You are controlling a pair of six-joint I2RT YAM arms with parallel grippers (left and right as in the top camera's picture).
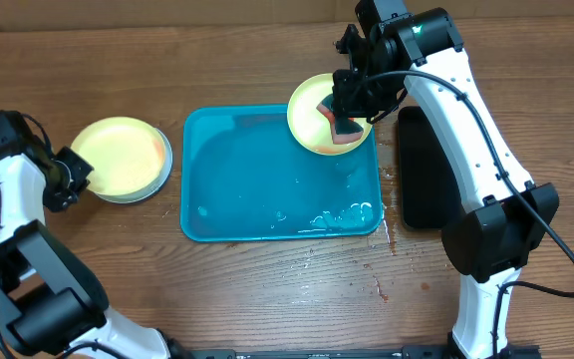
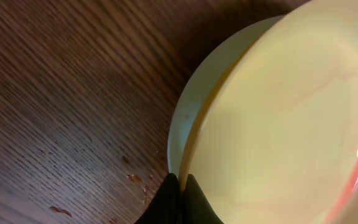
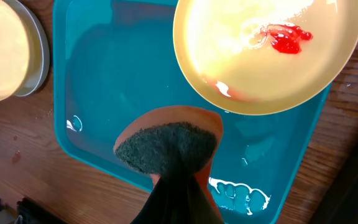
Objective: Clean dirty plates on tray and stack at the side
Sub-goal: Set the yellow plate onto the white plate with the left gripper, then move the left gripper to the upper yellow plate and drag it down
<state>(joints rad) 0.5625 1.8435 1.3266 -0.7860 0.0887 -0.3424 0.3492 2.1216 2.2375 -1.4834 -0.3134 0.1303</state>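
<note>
- The tray [image 1: 267, 214] is a turquoise plastic rectangle with rounded corners and a raised rim, lying mid-way across the wood-grain tabletop [image 1: 267, 289]. Its glossy floor carries water [image 3: 238, 194], beaded and pooled near 1 corner.
- 1 dirty plate [image 3: 253, 68], round, shallow and cream with a smooth wet sheen, sits at the tray's far right corner, its edge overlapping the tray's rim. A bright red blob of sauce [image 3: 288, 38] lies on its floor, and a paler red smear lies near its rim.
- The right gripper [image 3: 178, 177] has its black fingers clamped on a sponge [image 3: 166, 144] with an orange body and a coarse dark-green scouring face. The sponge is just beside the dirty plate's edge in the wrist view and overlaps it in the overhead view. Whether they touch cannot be told.
- 2 plates are left of the tray and apart from it. A cream top plate [image 1: 118, 152] with a faint reddish streak at 1 side is held tilted over a paler lower plate [image 2: 194, 106], whose rim shows around it.
- The left gripper [image 2: 180, 188] is at the top plate's left edge, its fingers drawn almost together with only a thin slit between. The top plate's rim runs to that slit, where it is pinched.
- A black tray [image 1: 417, 189], narrow and matte, lies right of the turquoise one, partly under the right arm.
</note>
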